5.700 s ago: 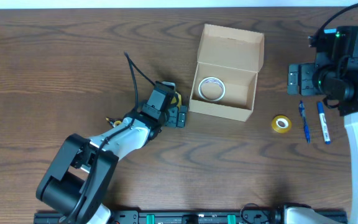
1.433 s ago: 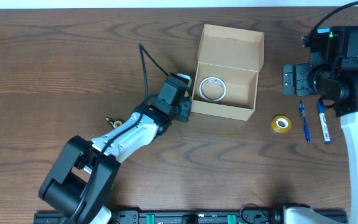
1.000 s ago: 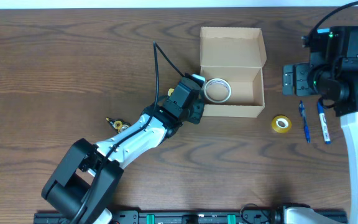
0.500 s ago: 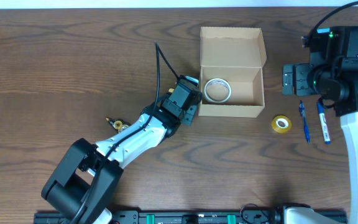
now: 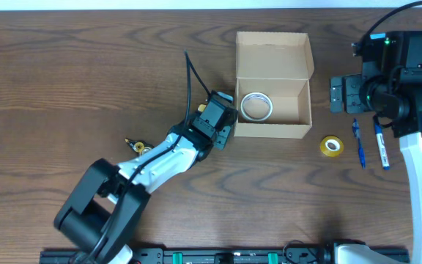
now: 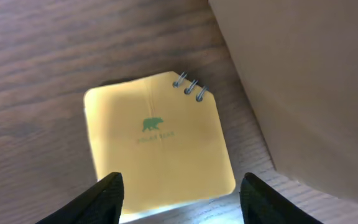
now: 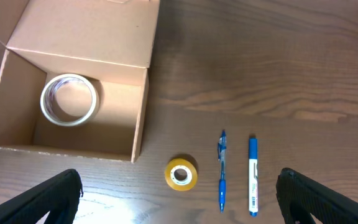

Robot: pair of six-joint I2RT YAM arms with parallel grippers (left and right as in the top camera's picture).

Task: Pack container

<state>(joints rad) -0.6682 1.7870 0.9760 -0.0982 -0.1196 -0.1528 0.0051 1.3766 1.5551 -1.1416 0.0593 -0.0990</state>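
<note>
The container [image 5: 299,130], a tan cardboard box, stands open with its flap lid [image 5: 273,55] raised at the back. It holds a white tape roll [image 5: 256,106]. My left gripper [image 5: 222,125] is at the box's left wall. In the left wrist view it [image 6: 185,202] is open above a yellow spiral notepad [image 6: 160,140] lying flat on the table beside the box wall [image 6: 303,93]. My right gripper [image 5: 341,94] is open and empty, held high to the right of the box. Its view [image 7: 179,211] shows the box [image 7: 138,118] and the white roll [image 7: 69,99].
A yellow tape roll [image 5: 332,145] lies right of the box, with a blue pen [image 5: 358,143] and a blue-and-white marker [image 5: 380,144] beside it; all three show in the right wrist view. A small black-and-yellow object [image 5: 134,144] lies left, by the left arm.
My left arm has moved right to the box's left wall. The box has shifted right and turned square to the table edge. In the last half second almost nothing has moved.
</note>
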